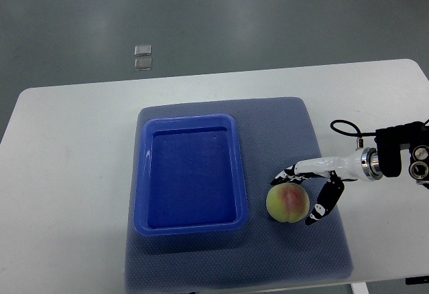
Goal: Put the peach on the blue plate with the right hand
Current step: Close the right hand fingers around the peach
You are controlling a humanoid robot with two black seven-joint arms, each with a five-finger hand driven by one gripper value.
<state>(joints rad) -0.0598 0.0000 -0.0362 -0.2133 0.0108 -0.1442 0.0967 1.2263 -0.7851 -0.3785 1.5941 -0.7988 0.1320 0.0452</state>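
Peach sits on the mat just to the right of the blue plate's lower right corner, not inside it. It is round, pale yellow-green, with a soft red blush across its top. The right hand reaches in from the right, its black-and-white fingers spread around the fruit's upper and right sides, close against it but not clearly closed on it; whether they touch cannot be told. The blue plate is a glossy rectangular plastic tray with rounded corners and a raised rim. It lies on a grey-blue woven mat with a fine texture, spread over a smooth white table.
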